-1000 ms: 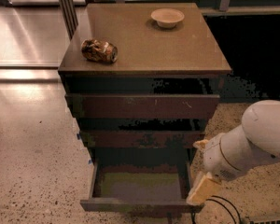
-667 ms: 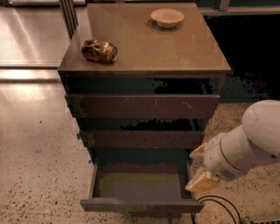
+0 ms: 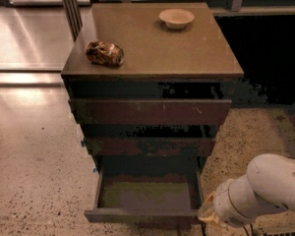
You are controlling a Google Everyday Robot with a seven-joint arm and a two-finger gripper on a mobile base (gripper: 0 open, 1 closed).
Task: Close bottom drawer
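the dark brown, flat-fronted bottom drawer (image 3: 143, 196) with a greenish-grey floor is seen pulled out at the foot of the brown cabinet (image 3: 152, 48). the tan gripper (image 3: 207, 214) is held just beside the drawer's front right corner; its grasp cannot be told.

No text I can read anywhere: print on the crumpled pack (image 3: 104, 53) at 10 o'clock is illegible, and the bowl (image 3: 176, 17) at 12 shows no marking. Gripper (image 3: 207, 214) is at 5 o'clock, just beside the right front corner of the bottom drawer (image 3: 142, 215).
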